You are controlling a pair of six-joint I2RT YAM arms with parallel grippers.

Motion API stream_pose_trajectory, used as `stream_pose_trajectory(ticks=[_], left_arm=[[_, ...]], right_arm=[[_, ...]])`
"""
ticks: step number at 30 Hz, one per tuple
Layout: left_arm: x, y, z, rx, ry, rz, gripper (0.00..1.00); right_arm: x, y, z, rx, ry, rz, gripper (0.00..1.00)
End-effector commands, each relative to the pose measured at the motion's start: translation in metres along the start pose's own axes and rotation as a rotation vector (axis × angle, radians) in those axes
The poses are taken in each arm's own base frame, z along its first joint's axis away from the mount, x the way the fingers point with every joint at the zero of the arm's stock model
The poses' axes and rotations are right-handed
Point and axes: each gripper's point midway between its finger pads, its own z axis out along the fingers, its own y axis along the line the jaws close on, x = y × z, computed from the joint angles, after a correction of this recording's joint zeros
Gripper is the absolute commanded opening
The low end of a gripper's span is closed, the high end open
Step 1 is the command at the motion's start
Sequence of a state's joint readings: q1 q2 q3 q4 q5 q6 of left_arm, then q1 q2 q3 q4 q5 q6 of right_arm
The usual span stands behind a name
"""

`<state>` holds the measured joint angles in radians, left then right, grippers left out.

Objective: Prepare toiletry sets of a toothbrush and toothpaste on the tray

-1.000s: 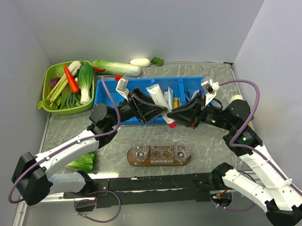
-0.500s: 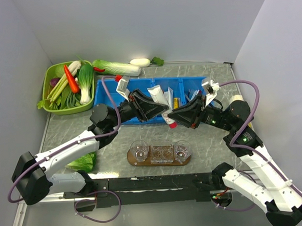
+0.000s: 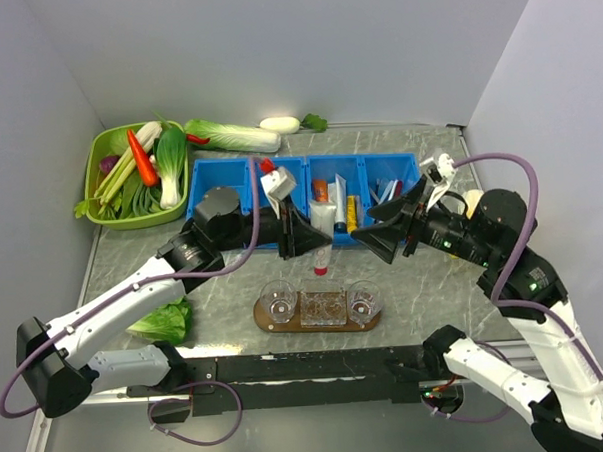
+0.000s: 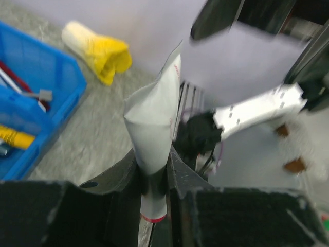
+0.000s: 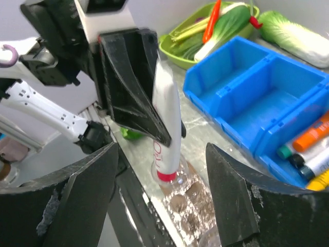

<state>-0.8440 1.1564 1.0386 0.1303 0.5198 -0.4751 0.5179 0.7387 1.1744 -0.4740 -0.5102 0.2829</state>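
Nearest the arm bases, the tray lies on the table with clear cups standing on it. High above and a little behind it hangs the toothpaste, red cap down and crimped end up, clamped around its middle by the left gripper. The right gripper stands released and empty just beside it.

The tube looks light, soft and smooth-skinned. A hard squeeze would likely dent it, and a loose one could let it slide. The firmer shoulder near the cap seems the safest place to hold. The cups look easy to tip, so the tube should be lowered gently.

Behind are the blue bins, then the green basket.
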Motion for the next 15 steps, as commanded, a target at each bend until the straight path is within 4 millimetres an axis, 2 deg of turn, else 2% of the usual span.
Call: stream_pose_trajectory(ticks=[1,6,11,15], left_arm=[[0.037,-0.002,-0.012,0.058,0.176,0.131,0.10],[0.048,-0.004,-0.016,0.096,0.180,0.152,0.11],[0.055,-0.005,-0.019,0.110,0.197,0.152,0.12],[0.058,-0.006,-0.020,0.115,0.207,0.150,0.12]], right_arm=[[0.019,-0.011,-0.001,0.045,0.173,-0.016,0.75],[0.028,-0.008,0.016,-0.004,0.239,0.030,0.68],[0.035,-0.013,0.034,0.003,0.263,0.039,0.62],[0.036,-0.008,0.048,-0.021,0.276,0.029,0.57]])
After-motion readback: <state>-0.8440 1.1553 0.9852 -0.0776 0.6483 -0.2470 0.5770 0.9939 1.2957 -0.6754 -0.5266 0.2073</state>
